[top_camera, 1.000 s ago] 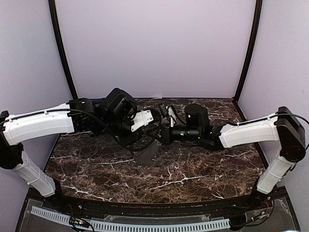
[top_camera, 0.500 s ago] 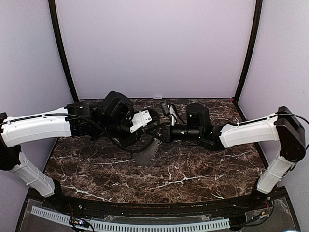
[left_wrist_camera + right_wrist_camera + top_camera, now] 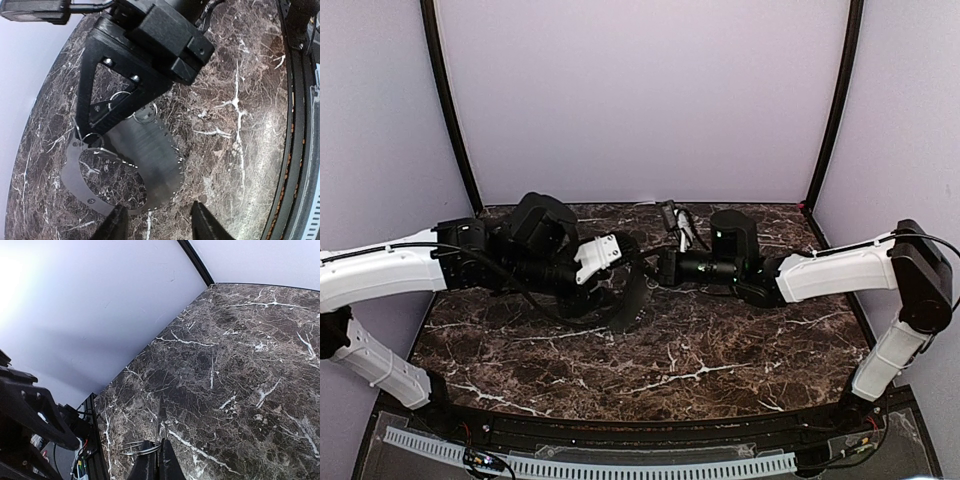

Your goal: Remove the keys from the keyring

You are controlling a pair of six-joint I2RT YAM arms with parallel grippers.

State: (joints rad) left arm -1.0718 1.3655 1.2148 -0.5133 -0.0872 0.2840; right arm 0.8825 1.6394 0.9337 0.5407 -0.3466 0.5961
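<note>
The keyring [image 3: 150, 160] is a flat, pale grey oval loop with a toothed rim, hanging just above the marble table [image 3: 240, 125]. In the top view the keyring [image 3: 632, 303] hangs between the two arms. My right gripper [image 3: 156, 466] is shut on its upper end, where small wire rings [image 3: 137, 448] sit. The left wrist view shows that black right gripper [image 3: 102, 112] pinching there. My left gripper [image 3: 162, 225] is open just short of the keyring's lower rim, with nothing between its fingers. In the top view the left gripper [image 3: 610, 285] is left of the ring. No keys can be made out.
Dark marble covers the whole table [image 3: 720, 350]. Pale lilac walls [image 3: 640, 100] close in the back and sides, with black posts [image 3: 450, 100] at the corners. A black rail and cable track [image 3: 590, 465] run along the near edge.
My left gripper has opened, let go of the keyring and drawn back to the left. The keyring now hangs from the right gripper alone, which stayed shut and hardly moved.
</note>
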